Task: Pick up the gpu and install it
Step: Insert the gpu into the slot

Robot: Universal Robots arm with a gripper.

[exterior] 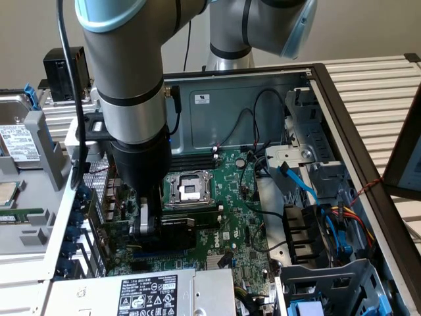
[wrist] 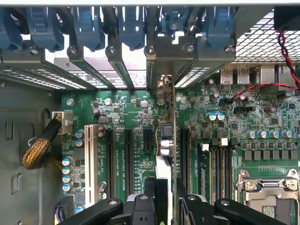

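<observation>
Lighting was pretty even and soft overall. In the wrist shot, daylight blew out white behind the slot brackets (wrist: 136, 70). The case floor (wrist: 28, 140) sat dim, and the arm (exterior: 128, 85) looked soft up close.

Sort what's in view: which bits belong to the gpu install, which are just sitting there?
Job:
- gpu, held edge-on in the claw
- claw, shut on the card
- motherboard with its expansion slots
- rear bracket bay

Just there:
- CPU socket
- power supply
- blue SATA cable
- hard drive outside the case
</observation>
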